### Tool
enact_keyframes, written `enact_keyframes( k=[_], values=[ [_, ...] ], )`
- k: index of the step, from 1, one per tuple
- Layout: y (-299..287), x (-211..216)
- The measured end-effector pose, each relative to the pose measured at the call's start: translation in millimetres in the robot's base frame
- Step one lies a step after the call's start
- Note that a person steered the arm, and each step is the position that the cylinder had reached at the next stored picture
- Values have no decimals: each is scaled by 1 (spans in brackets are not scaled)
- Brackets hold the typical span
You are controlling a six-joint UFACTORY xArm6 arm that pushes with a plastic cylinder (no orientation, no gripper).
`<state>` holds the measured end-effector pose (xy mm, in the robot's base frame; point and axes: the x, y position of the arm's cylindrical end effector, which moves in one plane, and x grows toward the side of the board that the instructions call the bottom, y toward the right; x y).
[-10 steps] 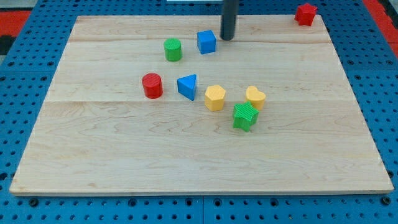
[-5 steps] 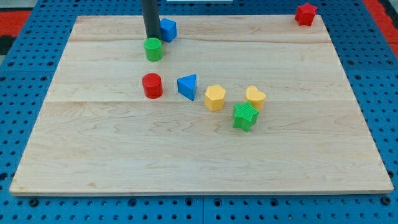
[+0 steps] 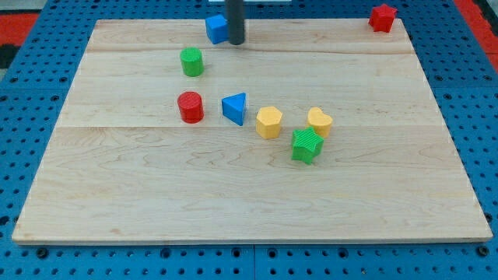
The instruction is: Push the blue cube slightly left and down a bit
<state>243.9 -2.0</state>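
The blue cube (image 3: 216,28) sits near the board's top edge, left of centre. My tip (image 3: 236,42) is right beside it on its right side, touching or nearly touching it. The dark rod rises from the tip out of the view's top. A green cylinder (image 3: 191,61) stands below and to the left of the cube.
A red cylinder (image 3: 190,106), a blue triangle (image 3: 234,107), a yellow hexagon (image 3: 268,122), a yellow heart (image 3: 319,121) and a green star (image 3: 306,145) cluster mid-board. A red star (image 3: 382,17) sits at the top right corner of the wooden board (image 3: 233,194).
The blue cube has been pushed left and up toward the top edge. The green cylinder was nudged left. My tip swung left to the cylinder, then back to the cube's right side.
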Motion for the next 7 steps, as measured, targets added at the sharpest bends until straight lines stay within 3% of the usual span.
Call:
enact_keyframes(
  k=[1, 2, 3, 4, 6, 7],
  values=[
    [47, -15],
    [2, -51],
    [-62, -49],
    [-80, -45],
    [-22, -42],
    [-69, -36]
  ],
)
